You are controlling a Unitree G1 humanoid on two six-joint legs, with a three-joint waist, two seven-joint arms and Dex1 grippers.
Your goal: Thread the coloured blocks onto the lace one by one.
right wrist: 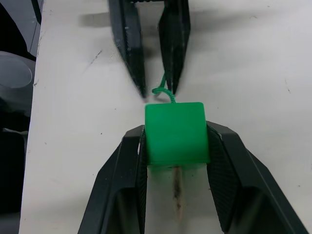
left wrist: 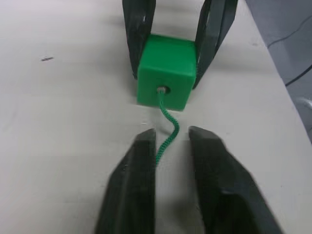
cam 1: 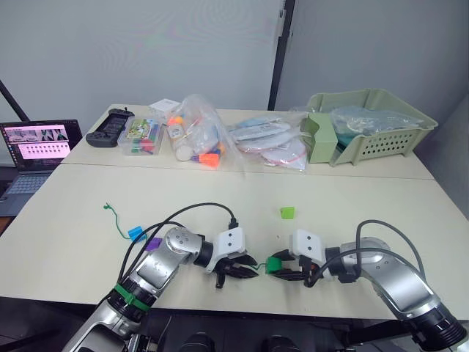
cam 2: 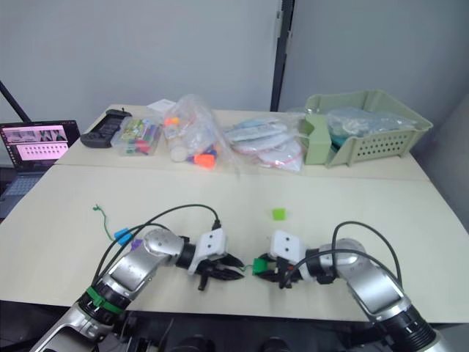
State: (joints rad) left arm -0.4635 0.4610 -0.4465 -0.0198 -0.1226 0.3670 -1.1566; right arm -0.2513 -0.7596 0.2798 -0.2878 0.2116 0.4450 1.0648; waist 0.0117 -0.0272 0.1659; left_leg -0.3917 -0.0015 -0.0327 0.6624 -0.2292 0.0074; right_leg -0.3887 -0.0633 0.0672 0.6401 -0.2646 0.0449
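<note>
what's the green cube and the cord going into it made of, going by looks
The dark green cube looks like moulded plastic: smooth, evenly coloured faces with a soft sheen, rounded edges and a neat round hole. The lace looks like braided textile cord, probably synthetic, with a fine woven criss-cross pattern and limp bends. Its pale tip, sticking out of the cube's other side, seems stiff; its material is unclear.

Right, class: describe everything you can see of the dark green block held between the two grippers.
The dark green block is a smooth, plastic-looking cube with rounded edges and a hole through its middle. The right gripper clamps it by two opposite sides, just above the table near its front edge. The lace, a thin green braided cord, runs into the hole facing the left gripper, and its stiff pale tip pokes out of the far side.
</note>
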